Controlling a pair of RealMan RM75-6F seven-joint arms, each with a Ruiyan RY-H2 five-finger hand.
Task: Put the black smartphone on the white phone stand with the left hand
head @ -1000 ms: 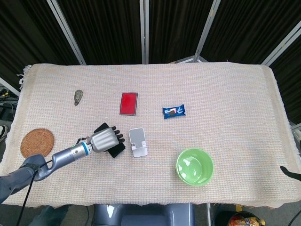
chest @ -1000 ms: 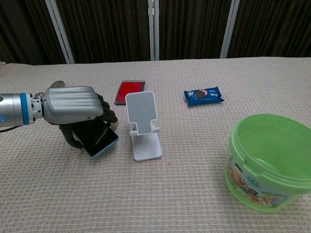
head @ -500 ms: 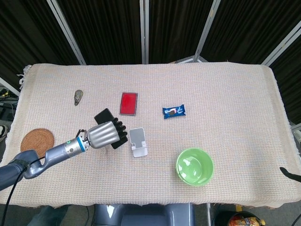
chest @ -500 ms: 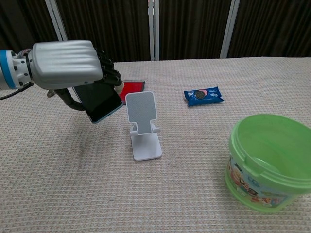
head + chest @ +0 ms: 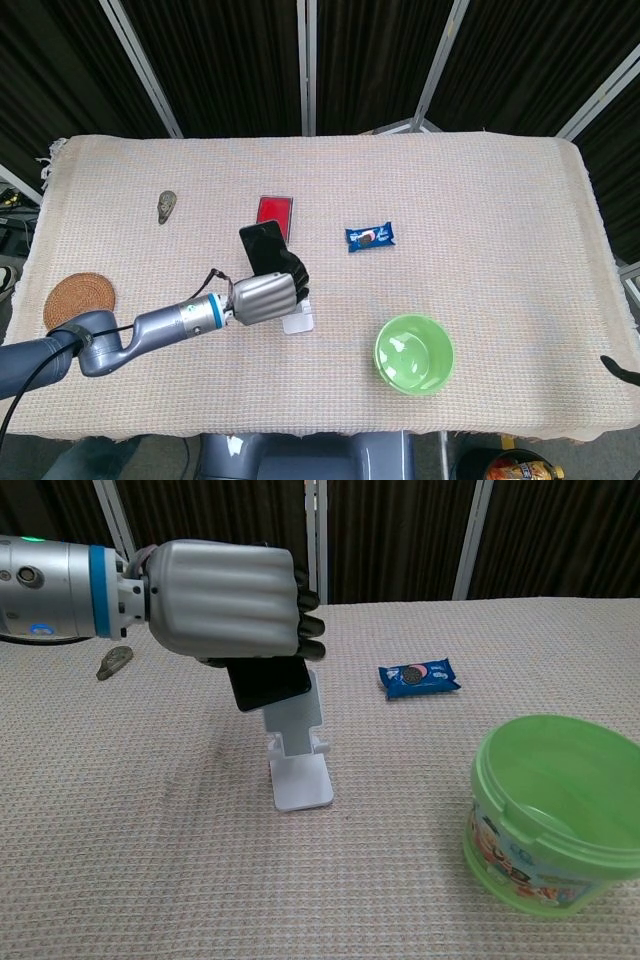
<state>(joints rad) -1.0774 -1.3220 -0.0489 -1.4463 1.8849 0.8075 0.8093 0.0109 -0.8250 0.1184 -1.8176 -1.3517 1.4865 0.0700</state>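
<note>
My left hand (image 5: 225,600) has lifted the black smartphone (image 5: 270,683) off the table and carried it rightward; it now hangs directly over the white phone stand (image 5: 298,750), covering the stand's backplate.

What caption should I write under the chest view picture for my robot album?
The left hand holds the black smartphone just above the white phone stand.

No readable text tbh

Blue snack pack (image 5: 419,677) and green bucket (image 5: 545,815) have printing, but it's too small/blurry to read.
</note>
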